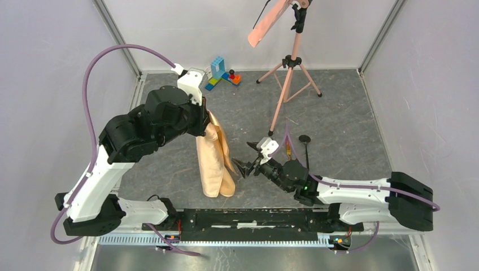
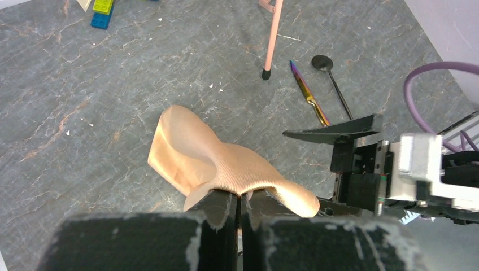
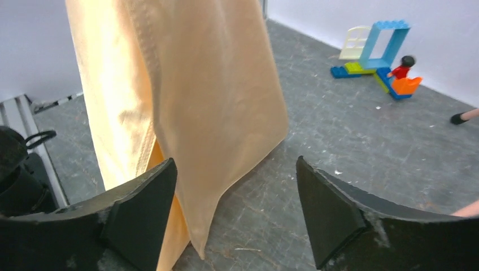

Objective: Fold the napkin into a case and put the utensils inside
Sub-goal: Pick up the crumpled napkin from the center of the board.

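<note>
The peach-tan napkin (image 1: 213, 161) hangs in long doubled layers, its lower end clear of the table. My left gripper (image 2: 240, 200) is shut on the napkin's top edge (image 2: 226, 164), holding it up. My right gripper (image 3: 234, 161) stands open just right of the cloth, low down. The napkin's (image 3: 214, 84) bottom corner hangs between its fingers without touching them. The utensils lie on the table behind the right arm: an iridescent purple-gold knife (image 2: 308, 93) and a thin black spoon (image 2: 333, 79), side by side. No case is in view.
A pink tripod (image 1: 291, 73) stands at the back right with a salmon strip (image 1: 268, 22) on top. One of its feet (image 2: 265, 73) rests close to the knife. Toy blocks (image 1: 223, 73) sit at the back wall.
</note>
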You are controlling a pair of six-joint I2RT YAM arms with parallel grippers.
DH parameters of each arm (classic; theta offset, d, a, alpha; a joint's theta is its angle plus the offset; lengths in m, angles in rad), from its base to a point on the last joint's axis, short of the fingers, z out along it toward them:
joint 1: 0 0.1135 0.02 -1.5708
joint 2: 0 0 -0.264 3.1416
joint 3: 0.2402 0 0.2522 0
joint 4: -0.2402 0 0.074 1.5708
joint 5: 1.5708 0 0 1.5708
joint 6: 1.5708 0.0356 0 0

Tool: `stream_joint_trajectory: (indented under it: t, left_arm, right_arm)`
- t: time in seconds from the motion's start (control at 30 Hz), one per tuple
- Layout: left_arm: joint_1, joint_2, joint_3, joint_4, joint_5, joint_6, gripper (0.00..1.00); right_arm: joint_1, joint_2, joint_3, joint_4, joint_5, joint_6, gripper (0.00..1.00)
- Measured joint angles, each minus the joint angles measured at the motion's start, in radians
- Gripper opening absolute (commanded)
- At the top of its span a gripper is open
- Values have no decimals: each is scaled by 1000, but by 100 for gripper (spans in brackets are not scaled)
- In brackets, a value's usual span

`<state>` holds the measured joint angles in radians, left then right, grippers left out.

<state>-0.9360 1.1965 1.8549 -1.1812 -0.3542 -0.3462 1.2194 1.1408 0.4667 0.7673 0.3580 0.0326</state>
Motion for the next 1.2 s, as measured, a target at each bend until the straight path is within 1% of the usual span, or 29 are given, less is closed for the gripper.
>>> stream_joint_trajectory:
  t: [0.17, 0.23, 0.3, 0.43, 0.57, 0.7, 0.8, 0.87, 1.0, 1.13, 1.2]
  left_arm:
    - [5, 4, 1, 0, 4, 0, 2]
    - [6, 6, 4, 0, 10, 0, 2]
    - [9, 9, 10, -1, 16, 0, 2]
    - [10, 9, 20, -2, 17, 0, 2]
    - [13, 9, 23, -3, 17, 0, 2]
    - [16, 9, 23, -9, 17, 0, 2]
    - [16, 9, 23, -14, 17, 1, 2]
    - [16, 9, 23, -15, 17, 1, 2]
    - [16, 9, 23, -15, 17, 1, 2]
    - [16, 9, 24, -18, 17, 1, 2]
    - [16, 9, 28, -23, 18, 1, 2]
  right_arm:
    - [1, 114, 24, -10, -41, 4, 72]
    - [3, 155, 37, -17, -45, 4, 67]
    - [4, 181, 47, -18, -41, 5, 66]
    - [5, 212, 68, -30, -9, 14, 71]
    - [25, 179, 68, -67, 14, 22, 74]
    - [61, 57, 68, -119, 22, 14, 76]
    - [69, -25, 68, -114, 18, 3, 77]
    - [69, -44, 68, -95, 11, -2, 76]
    - [68, 16, 88, -80, -3, -5, 72]
    - [68, 106, 113, -80, 2, -4, 61]
    - [68, 142, 126, -80, 29, -4, 59]
